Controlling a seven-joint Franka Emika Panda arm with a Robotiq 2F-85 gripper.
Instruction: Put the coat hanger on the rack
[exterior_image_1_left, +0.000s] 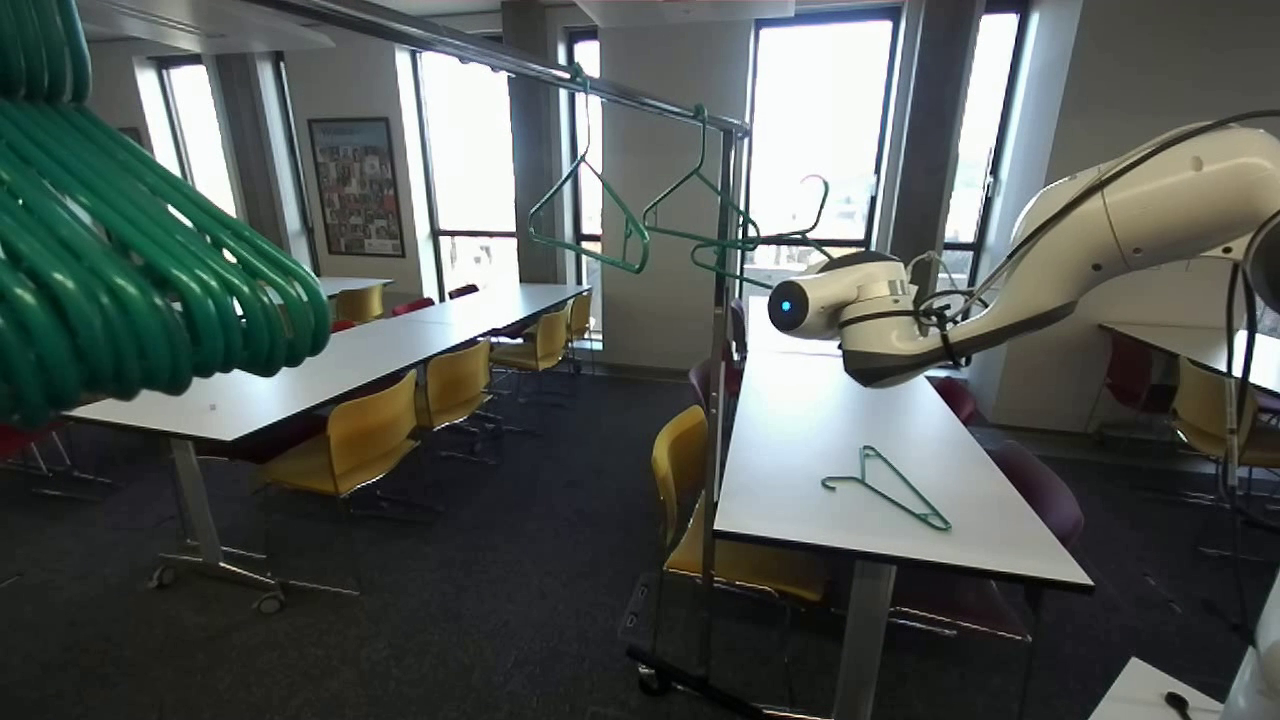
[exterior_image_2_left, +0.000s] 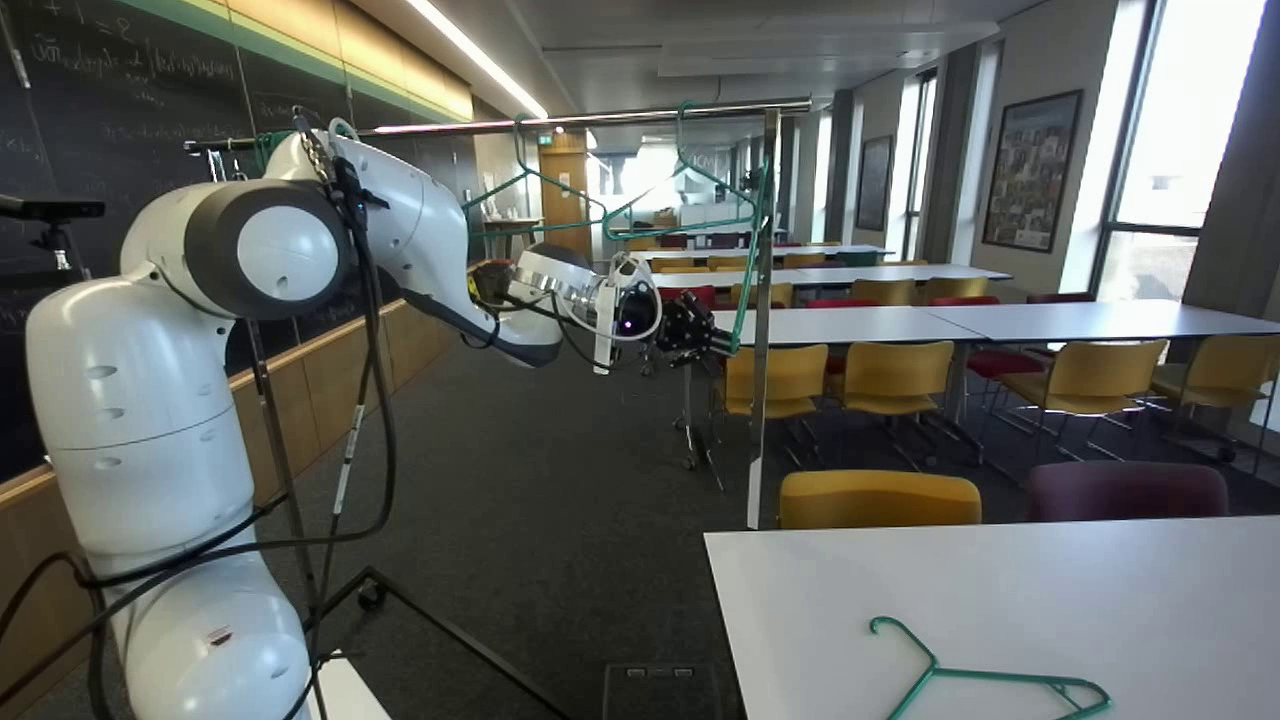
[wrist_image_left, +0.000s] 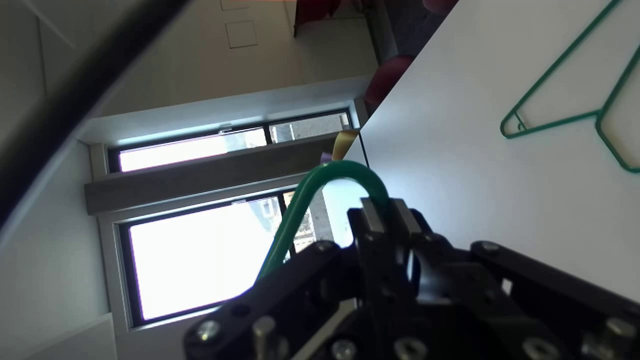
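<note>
My gripper (wrist_image_left: 388, 217) is shut on a green coat hanger (wrist_image_left: 300, 207) by a rounded corner. In an exterior view the gripper (exterior_image_2_left: 728, 343) holds this hanger (exterior_image_2_left: 752, 255) steeply tilted, overlapping the rack's end post. In an exterior view the hanger's hook (exterior_image_1_left: 823, 205) shows above the arm's wrist, which hides the gripper. The hook is out of the wrist view. The rack's metal top bar shows in both exterior views (exterior_image_1_left: 640, 97) (exterior_image_2_left: 640, 116). The held hanger is below bar height near its end; I cannot tell if it touches the post.
Two green hangers (exterior_image_1_left: 590, 256) (exterior_image_1_left: 690, 236) hang near the bar's end. Another hanger (exterior_image_1_left: 905, 506) lies on the white table (exterior_image_1_left: 800, 420). Bulky green hangers (exterior_image_1_left: 150, 260) fill the near left. A yellow chair (exterior_image_1_left: 680, 460) stands by the post. A dark blurred bar (wrist_image_left: 90, 95) crosses the wrist view.
</note>
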